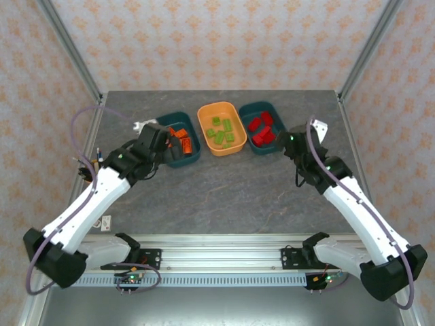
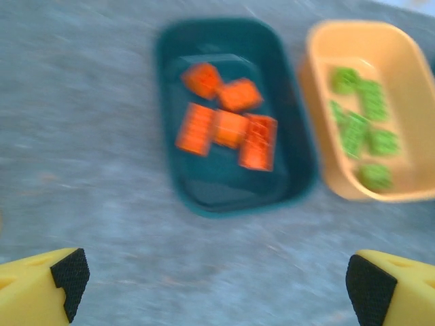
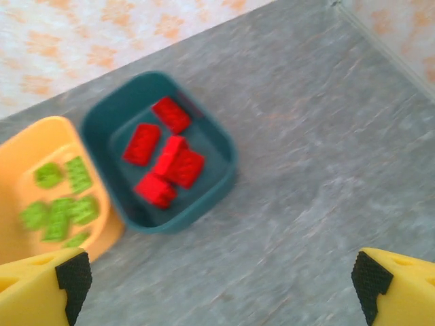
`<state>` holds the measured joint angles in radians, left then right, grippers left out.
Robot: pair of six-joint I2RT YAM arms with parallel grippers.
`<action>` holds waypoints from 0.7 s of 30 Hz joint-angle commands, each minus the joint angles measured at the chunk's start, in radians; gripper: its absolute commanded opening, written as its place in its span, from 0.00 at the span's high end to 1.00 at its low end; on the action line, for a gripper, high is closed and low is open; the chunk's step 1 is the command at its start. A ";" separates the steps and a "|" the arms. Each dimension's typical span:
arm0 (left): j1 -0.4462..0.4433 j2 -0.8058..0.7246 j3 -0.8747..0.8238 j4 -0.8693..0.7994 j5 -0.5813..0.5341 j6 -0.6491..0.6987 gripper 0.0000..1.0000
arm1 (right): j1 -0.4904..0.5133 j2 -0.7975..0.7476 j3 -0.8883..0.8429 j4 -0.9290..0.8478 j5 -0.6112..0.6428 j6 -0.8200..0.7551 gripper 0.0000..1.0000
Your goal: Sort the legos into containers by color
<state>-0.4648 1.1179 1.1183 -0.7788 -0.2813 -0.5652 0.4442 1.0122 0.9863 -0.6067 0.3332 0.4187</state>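
Left arm (image 1: 102, 187) stretches forward, elbow bent. Left gripper (image 2: 214, 278) hangs at near edge of left teal tray (image 2: 170, 136). Its fingers (image 2: 68, 275) spread wide, nothing between them. Orange legos (image 2: 228, 125) lie in that tray.

Right arm (image 1: 353, 200) leans forward and inward. Right gripper (image 3: 221, 275) sits near right teal tray (image 3: 228, 153), spread wide too, holding nothing. Red legos (image 3: 166, 159) lie in that tray.

Green legos (image 1: 225, 131) lie in orange tray (image 1: 204, 112), between teal trays.

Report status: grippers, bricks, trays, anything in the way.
Left gripper open, empty; right gripper open, empty. Orange bricks in left teal tray, green bricks in orange tray, red bricks in right teal tray. No obstruction seen.
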 commanded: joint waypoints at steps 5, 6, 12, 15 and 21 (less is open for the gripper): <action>0.012 -0.162 -0.329 0.181 -0.292 0.379 0.00 | -0.004 -0.132 -0.413 0.464 0.371 -0.192 0.00; 0.026 -0.179 -0.368 0.205 -0.302 0.388 0.00 | -0.004 -0.132 -0.450 0.512 0.373 -0.225 0.00; 0.132 -0.348 -0.716 0.651 -0.193 0.479 0.00 | -0.057 -0.058 -0.546 0.753 0.312 -0.353 0.00; 0.225 -0.303 -0.787 0.802 -0.114 0.475 0.00 | -0.115 0.034 -0.546 0.831 0.272 -0.374 0.00; 0.354 -0.031 -0.736 1.006 0.028 0.509 0.00 | -0.232 0.230 -0.571 1.072 0.113 -0.403 0.00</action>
<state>-0.1661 0.9665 0.3485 0.0029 -0.3462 -0.1001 0.2604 1.1503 0.4313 0.2760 0.5392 0.0551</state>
